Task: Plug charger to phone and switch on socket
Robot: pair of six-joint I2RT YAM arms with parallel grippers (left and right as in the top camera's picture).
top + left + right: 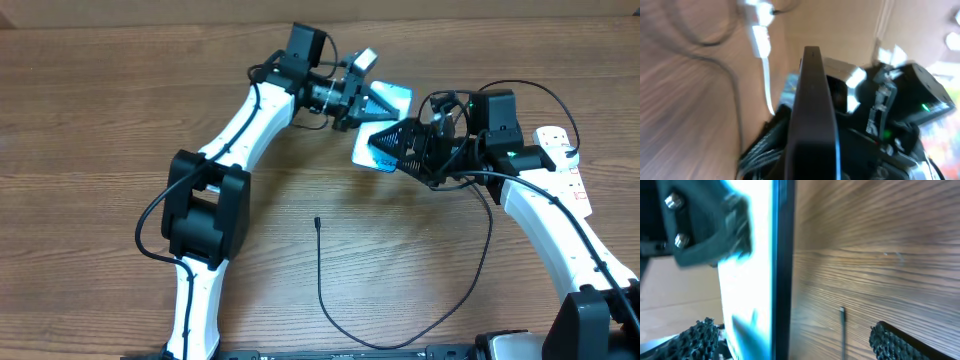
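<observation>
Wooden table (pixel 100 120), overhead view: the phone (pixel 402 98) sits near the far middle, screen lit cyan, apparently raised and tilted between the two arms; the left gripper (pixel 378 102) is clamped on its far end; the right gripper (pixel 398 145) stands at its near end; the socket (pixel 560 150) lies toward the right edge, partly hidden by the right arm and well apart from the phone; the charger (pixel 322 290) loops loosely over the near table; its plug tip (pixel 317 222) lies free, touched by neither gripper.

Left wrist view, blurred: the phone shows edge-on, a slim dark frame rising up the middle of the view; the jaws are closed on it; the body of the right arm stands just beyond.

Right wrist view: the phone's lit face and dark edge stand at the left; the meshed pads (pixel 895 341) are spread wide, one on each side of the phone; the back-side pad is well clear; contact at the screen-side pad cannot be told; judged to be gripping nothing; the plug tip lies on the wood beyond.

Assessment: the phone is rigid, smooth and glass-faced, so it may slip, and crack if dropped; hold it across the long edges, with the port end left clear. The charger is light and limp; take it just behind the plug tip, where it is stiff enough to aim.
</observation>
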